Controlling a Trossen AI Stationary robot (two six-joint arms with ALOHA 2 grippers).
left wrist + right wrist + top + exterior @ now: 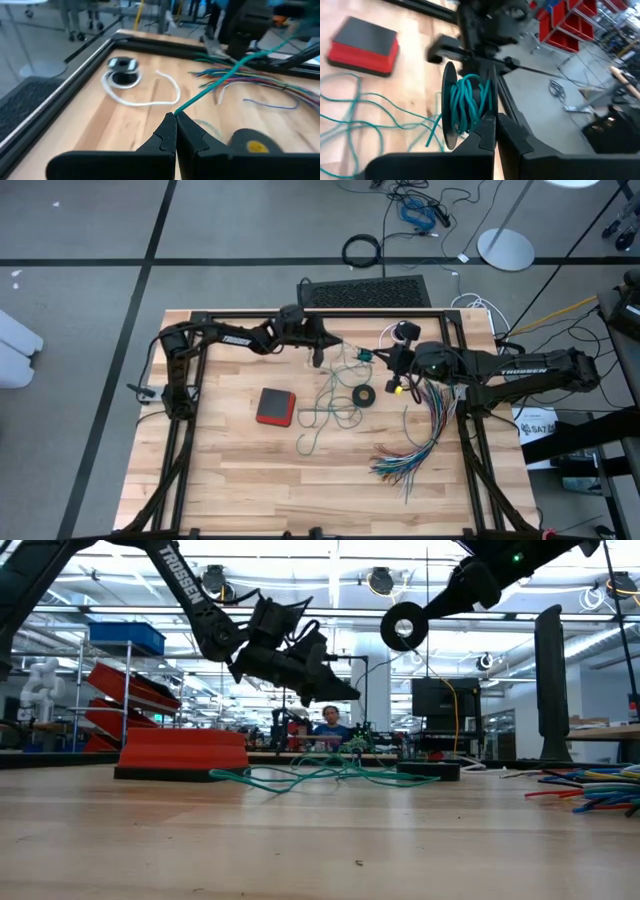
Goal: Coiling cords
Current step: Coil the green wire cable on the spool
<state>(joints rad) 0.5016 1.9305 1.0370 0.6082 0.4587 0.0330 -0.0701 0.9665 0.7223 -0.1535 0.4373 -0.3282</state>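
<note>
The teal-green cord (330, 408) lies in loose loops on the table beside a red-and-black box (276, 406). Part of it is wound on a black spool (465, 107), on which my right gripper (494, 119) is shut, high above the table (405, 627). My left gripper (175, 116), at the table's far middle (318, 348), is shut on a stretch of the same cord. The white cord (150, 100) lies on the table at the far edge, joined to its round black-and-white piece (122, 70). My left gripper pinches the teal cord (181, 107) between its two fingertips, a single strand. From there the cord runs straight and taut toward my right arm. My right gripper holds the spool by the rim of one black end disc, its fingertips beside the teal coil. The spool is lifted clear.
A black tape-like ring (365, 396) lies near the teal loops. A fanned bundle of multicoloured wires (415, 445) spreads over the right side. A dark frame (300, 313) runs along the table's edges. Bare wood shows at the near left (230, 480).
</note>
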